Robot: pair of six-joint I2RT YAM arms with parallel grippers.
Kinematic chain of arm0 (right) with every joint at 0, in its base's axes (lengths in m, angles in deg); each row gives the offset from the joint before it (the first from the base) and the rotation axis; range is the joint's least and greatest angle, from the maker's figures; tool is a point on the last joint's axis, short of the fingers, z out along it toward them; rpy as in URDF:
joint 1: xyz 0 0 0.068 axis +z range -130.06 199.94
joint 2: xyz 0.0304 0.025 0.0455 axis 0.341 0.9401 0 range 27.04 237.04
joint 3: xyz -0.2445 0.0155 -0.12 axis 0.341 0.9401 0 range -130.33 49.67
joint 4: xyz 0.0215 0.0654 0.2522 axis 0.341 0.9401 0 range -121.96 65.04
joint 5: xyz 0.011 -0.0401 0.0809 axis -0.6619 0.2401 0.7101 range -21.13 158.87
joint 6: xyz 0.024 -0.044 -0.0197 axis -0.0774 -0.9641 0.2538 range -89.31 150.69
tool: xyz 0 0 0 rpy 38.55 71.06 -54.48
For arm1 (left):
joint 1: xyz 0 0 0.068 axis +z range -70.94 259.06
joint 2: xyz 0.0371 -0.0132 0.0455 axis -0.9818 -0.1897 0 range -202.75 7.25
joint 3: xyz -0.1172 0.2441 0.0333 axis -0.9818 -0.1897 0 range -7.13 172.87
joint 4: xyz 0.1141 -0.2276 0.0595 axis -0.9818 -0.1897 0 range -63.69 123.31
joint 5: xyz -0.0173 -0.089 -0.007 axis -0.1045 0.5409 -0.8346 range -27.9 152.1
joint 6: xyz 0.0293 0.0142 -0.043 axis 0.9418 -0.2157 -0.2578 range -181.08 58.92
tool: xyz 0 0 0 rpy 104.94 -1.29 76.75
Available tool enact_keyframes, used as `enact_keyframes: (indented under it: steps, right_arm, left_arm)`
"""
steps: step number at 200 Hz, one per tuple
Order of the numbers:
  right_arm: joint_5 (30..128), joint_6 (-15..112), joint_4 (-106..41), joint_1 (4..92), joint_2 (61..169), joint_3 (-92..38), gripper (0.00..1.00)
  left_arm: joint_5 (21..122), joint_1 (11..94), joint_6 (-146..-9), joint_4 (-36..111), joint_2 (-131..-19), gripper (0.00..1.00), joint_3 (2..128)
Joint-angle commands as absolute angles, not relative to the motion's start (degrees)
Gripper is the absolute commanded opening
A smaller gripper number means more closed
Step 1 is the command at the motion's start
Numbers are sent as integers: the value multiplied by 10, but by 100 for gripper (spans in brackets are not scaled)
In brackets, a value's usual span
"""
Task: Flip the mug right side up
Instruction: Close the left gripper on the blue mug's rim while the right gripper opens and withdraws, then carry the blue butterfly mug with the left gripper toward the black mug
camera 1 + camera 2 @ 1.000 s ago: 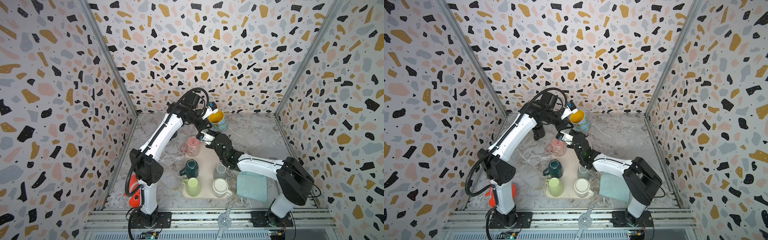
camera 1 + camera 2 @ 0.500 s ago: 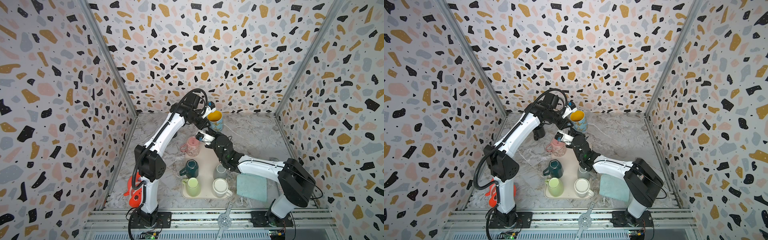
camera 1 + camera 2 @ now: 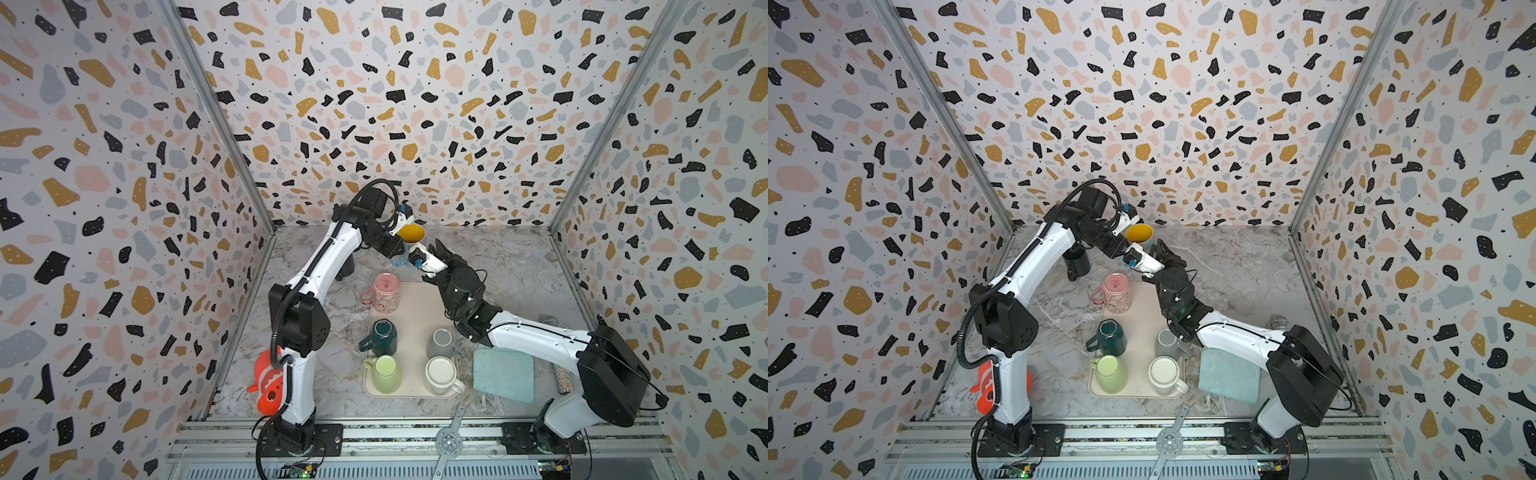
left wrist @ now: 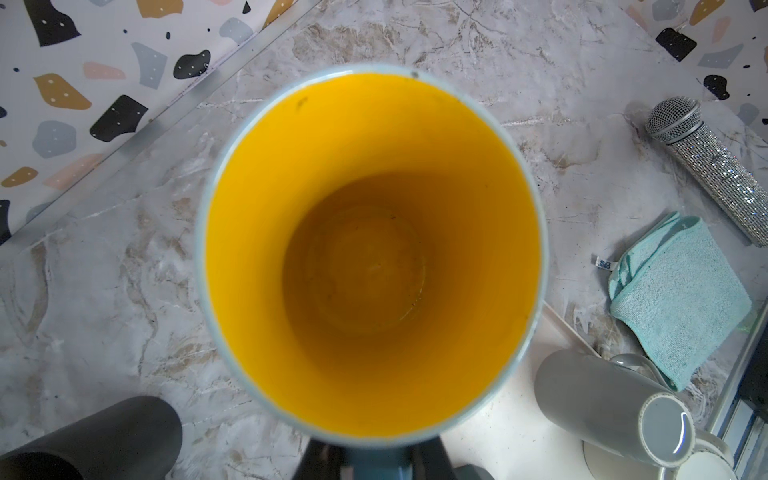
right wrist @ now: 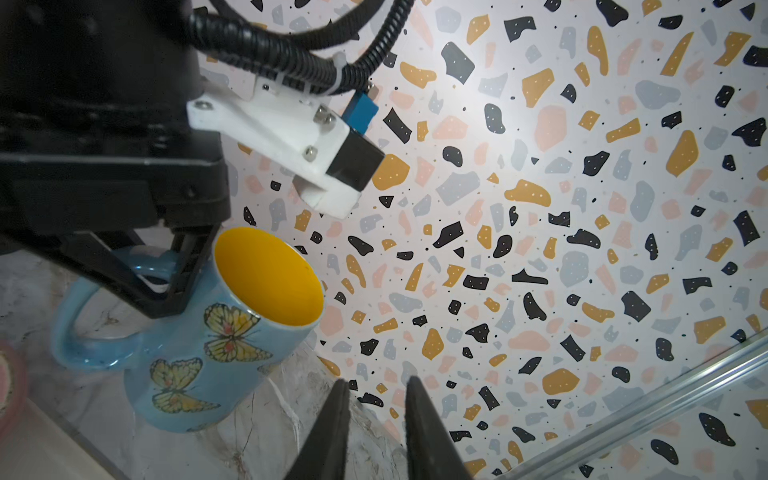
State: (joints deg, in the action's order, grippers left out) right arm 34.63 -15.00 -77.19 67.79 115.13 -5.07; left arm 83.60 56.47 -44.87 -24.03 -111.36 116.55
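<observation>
My left gripper [image 5: 168,286] is clamped on the handle of the blue butterfly mug [image 5: 199,357]. The mug is tilted with its mouth up. It is at the far end of the table [image 3: 511,266], just past the far edge of the tray [image 3: 415,316]. Its base is well clear of the marble. From my left wrist, its yellow inside shows bare right down to the bottom.

My right gripper [image 5: 374,386] hangs just beside the mug, nearer the tray. Its jaws are a little apart and hold nothing.

The back wall is close behind the mug. A black cup [image 3: 345,266] stands near it on my left side. In the far right corner, the marble lies bare in both top views.

Five mugs stand on the tray: pink [image 3: 385,291] at the far left corner, dark green [image 3: 380,334] and pale green [image 3: 384,372] down the left side, grey [image 3: 440,343] and white [image 3: 441,372] on the right. The middle strip is bare.

A folded teal cloth [image 3: 503,374] lies just right of the tray, with a glittery microphone [image 4: 710,162] beyond it.
</observation>
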Motion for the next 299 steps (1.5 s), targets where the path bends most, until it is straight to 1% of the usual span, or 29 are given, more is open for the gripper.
enact_keyframes:
  steps: [1,61,143,208,243,299]
  right_arm:
    - [319,-129,-774,671,1114,-43,26]
    - [298,-75,-747,657,1075,-18,25]
    - [303,29,-677,652,1041,8,25]
    - [308,43,-661,647,1042,11,25]
    - [311,46,-657,646,1043,11,25]
    - [311,52,-653,645,1048,12,25]
  left_arm:
    - [852,576,-470,-163,-1108,0,1189]
    - [820,605,-520,-88,-1114,0,1161]
    - [758,627,-541,-44,-1121,0,1103]
    - [709,641,-583,6,-1128,0,1050]
    - [698,650,-605,43,-1122,0,1016]
    - [690,657,-615,62,-1122,0,987]
